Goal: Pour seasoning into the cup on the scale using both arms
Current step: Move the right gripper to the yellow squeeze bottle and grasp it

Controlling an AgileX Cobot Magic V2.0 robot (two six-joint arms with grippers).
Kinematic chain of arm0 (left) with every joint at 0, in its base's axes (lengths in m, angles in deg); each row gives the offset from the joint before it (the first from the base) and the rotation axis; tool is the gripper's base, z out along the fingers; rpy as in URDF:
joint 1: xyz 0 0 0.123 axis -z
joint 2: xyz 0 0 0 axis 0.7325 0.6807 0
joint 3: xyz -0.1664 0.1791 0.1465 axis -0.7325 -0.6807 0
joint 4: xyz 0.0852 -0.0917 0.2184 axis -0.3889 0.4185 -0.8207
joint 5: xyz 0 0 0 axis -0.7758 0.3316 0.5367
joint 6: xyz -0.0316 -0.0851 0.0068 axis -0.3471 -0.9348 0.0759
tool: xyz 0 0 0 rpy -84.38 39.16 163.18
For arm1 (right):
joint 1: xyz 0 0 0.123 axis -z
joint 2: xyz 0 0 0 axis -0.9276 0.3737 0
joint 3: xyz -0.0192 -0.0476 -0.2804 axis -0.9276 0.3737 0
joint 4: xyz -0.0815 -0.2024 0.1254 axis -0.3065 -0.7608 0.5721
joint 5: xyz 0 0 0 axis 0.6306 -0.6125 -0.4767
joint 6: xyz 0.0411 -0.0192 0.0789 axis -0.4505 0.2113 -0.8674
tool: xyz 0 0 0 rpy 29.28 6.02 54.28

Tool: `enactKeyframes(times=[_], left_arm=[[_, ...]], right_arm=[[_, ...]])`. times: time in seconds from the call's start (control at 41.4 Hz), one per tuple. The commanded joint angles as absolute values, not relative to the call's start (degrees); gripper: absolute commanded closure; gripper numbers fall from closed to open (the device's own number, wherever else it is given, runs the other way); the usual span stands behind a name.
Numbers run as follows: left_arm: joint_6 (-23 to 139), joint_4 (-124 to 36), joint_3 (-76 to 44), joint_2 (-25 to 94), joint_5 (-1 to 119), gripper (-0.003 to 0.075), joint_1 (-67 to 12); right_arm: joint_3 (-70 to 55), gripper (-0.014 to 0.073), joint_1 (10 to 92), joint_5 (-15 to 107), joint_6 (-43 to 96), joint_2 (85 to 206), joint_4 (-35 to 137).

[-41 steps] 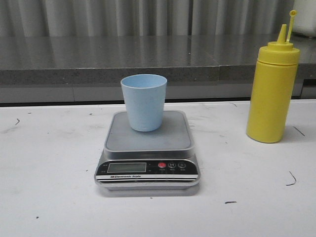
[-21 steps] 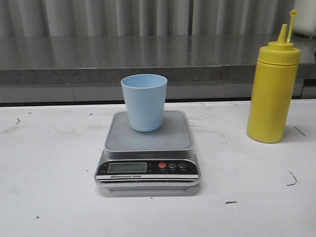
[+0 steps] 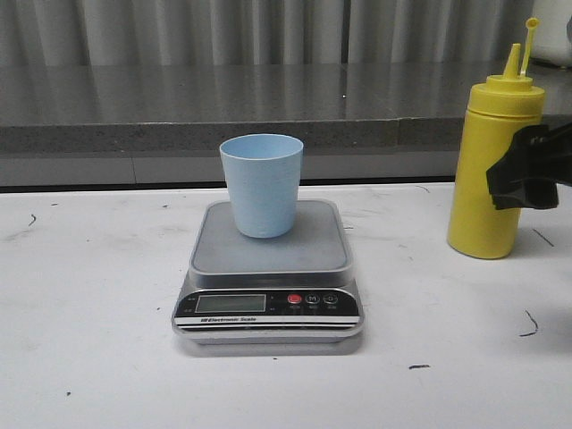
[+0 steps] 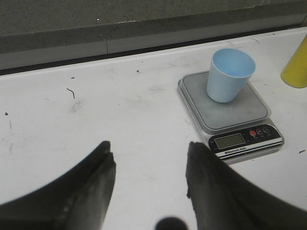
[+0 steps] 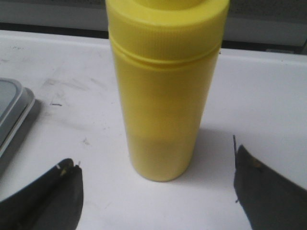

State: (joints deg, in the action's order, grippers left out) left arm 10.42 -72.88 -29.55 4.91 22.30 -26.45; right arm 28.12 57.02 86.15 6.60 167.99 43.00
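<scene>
The left gripper (image 4: pixel 148 191) is held above the left part of the white table (image 3: pixel 80 295), its two dark fingers (image 4: pixel 86 191) spread apart with nothing between them; it is not seen in the front view. Near the middle of the table the digital kitchen scale (image 3: pixel 267 308) lies with its display strip toward the front edge. The pale blue cup (image 3: pixel 261 184) stands upright on the rear part of the steel platform and appears empty. It is judged light and rigid, and easily tipped or slid on the smooth steel if knocked.

Toward the right edge of the table, well apart from the scale, the yellow squeeze bottle (image 3: pixel 494 152) stands upright, its nozzle uncovered and the tethered cap raised beside it. Its wall is judged soft and smooth: a firm squeeze is likely to expel seasoning, and a hold high near the lid would leave it top-heavy. The cylindrical body below the screw lid is judged the best place to take hold. How full it is cannot be told. The right gripper (image 3: pixel 527 170) is seen at the bottle's right side at mid height; in the right wrist view its fingers (image 5: pixel 48 196) are spread wide on either side of the bottle, clear of it.

The table is matte white with scuff marks. Behind its rear edge a grey stone ledge (image 3: pixel 179 107) and a pleated curtain (image 3: pixel 268 31) are seen.
</scene>
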Motion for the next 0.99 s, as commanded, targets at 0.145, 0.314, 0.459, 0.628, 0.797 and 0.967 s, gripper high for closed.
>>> enactKeyframes(times=[0.145,0.314,0.459,0.628,0.797,0.967], left_arm=[[10.08,-72.63,-28.11,5.16,26.52,0.0374,-26.48],[10.08,-72.63,-28.11,5.16,26.52,0.0374,-26.48],[10.08,-72.63,-28.11,5.16,26.52,0.0374,-26.48],[10.08,-72.63,-28.11,5.16,26.52,0.0374,-26.48],[10.08,-72.63,-28.11,5.16,26.52,0.0374,-26.48],[10.08,-72.63,-28.11,5.16,26.52,0.0374,-26.48]], right_arm=[[26.82,-0.0060,56.86,106.79,4.10,175.87,42.59],[25.47,-0.0060,56.86,113.23,1.91,181.26,42.44],[23.48,-0.0060,56.86,116.70,1.81,185.37,42.44],[20.67,-0.0060,56.92,119.43,1.81,189.28,42.44],[17.69,-0.0060,57.06,119.78,1.81,192.34,42.44],[14.80,-0.0060,57.06,119.52,1.81,194.65,42.61]])
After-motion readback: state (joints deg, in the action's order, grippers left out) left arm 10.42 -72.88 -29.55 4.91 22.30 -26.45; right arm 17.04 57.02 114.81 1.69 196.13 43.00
